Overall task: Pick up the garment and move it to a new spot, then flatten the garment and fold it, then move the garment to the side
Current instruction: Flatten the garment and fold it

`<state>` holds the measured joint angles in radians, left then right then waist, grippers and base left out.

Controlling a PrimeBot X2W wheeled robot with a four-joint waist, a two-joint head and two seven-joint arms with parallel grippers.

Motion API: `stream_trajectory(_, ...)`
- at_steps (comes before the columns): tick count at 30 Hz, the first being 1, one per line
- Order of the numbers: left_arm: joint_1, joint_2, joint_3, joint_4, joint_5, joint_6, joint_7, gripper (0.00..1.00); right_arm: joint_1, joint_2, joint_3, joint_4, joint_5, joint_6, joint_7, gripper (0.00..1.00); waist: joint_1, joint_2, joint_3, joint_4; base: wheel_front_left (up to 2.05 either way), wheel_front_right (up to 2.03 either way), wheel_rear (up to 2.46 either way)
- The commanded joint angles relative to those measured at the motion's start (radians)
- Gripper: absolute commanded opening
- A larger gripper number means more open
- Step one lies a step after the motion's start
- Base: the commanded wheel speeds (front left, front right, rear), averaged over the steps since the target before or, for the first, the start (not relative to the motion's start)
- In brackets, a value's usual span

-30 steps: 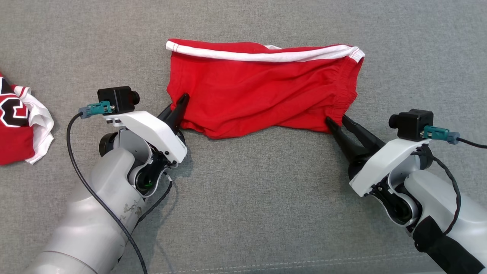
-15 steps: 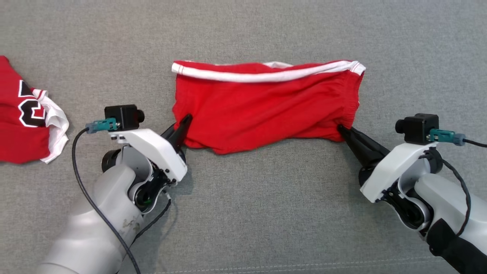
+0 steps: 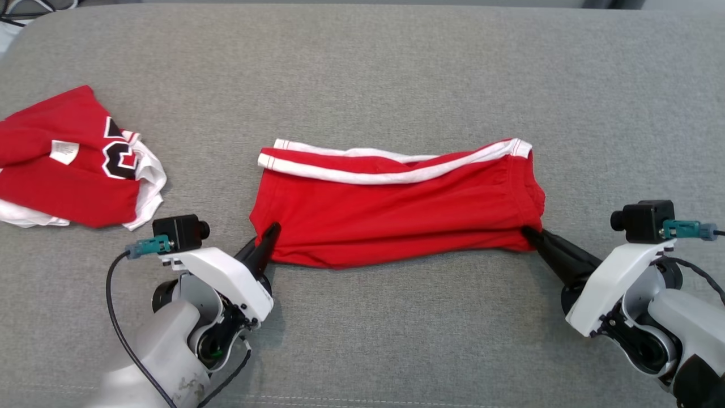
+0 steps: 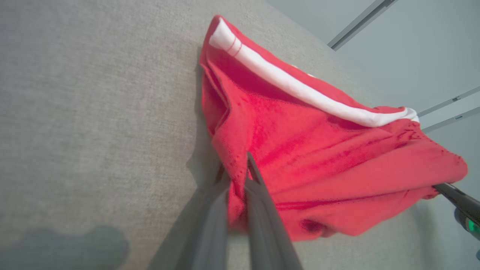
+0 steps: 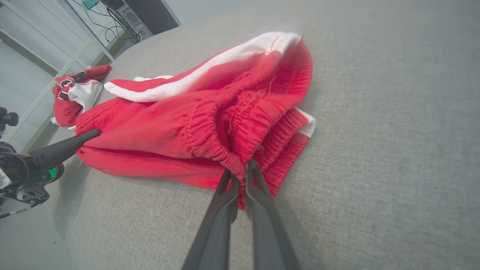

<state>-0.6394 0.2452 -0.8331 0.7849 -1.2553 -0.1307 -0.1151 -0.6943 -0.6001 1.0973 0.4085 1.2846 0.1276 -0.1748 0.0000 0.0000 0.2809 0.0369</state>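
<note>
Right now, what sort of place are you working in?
Probably a lab or test room, not a home: the red shorts lie on a grey upholstered surface, and the right wrist view shows pale shelving and a computer tower with loose cables beyond it.

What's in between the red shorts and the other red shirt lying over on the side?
Nothing: just bare grey cushion lies between the red shorts and the red jersey, as the head view shows.
</note>
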Motion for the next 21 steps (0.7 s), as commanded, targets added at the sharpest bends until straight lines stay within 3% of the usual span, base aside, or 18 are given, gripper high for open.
stream_trajectory(1, 0.002, 0.037, 0.022, -0.019, -0.011, 0.000, -0.013, 0.00, 0.038, -0.034, 0.010, -0.023, 0.017, 0.003, 0.005, 0.00, 0.0000, 0.0000, -0.014, 0.017, 0.00, 0.00, 0.00)
stream_trajectory(12, 0.025, 0.046, -0.008, -0.045, -0.007, 0.000, -0.021, 0.00, 0.062, -0.074, 0.049, -0.067, 0.069, 0.003, 0.037, 0.00, 0.0000, 0.0000, -0.031, 0.031, 0.00, 0.00, 0.00)
stream_trajectory(13, 0.022, 0.047, -0.015, -0.046, 0.000, 0.000, -0.021, 0.20, 0.061, -0.074, 0.050, -0.061, 0.070, 0.003, 0.038, 0.42, 0.0000, 0.0000, -0.029, 0.030, 0.00, 0.00, 0.00)
stream_trajectory(14, 0.018, 0.049, -0.021, -0.047, 0.008, 0.000, -0.026, 0.54, 0.058, -0.074, 0.050, -0.056, 0.069, 0.003, 0.036, 1.00, 0.0000, 0.0000, -0.027, 0.028, 0.00, 0.00, 0.00)
stream_trajectory(15, 0.016, 0.050, -0.025, -0.047, 0.014, 0.000, -0.030, 1.00, 0.057, -0.073, 0.047, -0.050, 0.071, 0.003, 0.030, 1.00, 0.0000, 0.0000, -0.026, 0.027, 0.00, 0.00, 0.00)
stream_trajectory(21, 0.007, 0.051, -0.025, -0.022, 0.054, 0.011, -0.097, 1.00, 0.073, -0.087, 0.016, -0.033, 0.097, 0.003, -0.019, 1.00, 0.0000, 0.0000, -0.042, 0.026, 0.00, 0.00, 0.00)
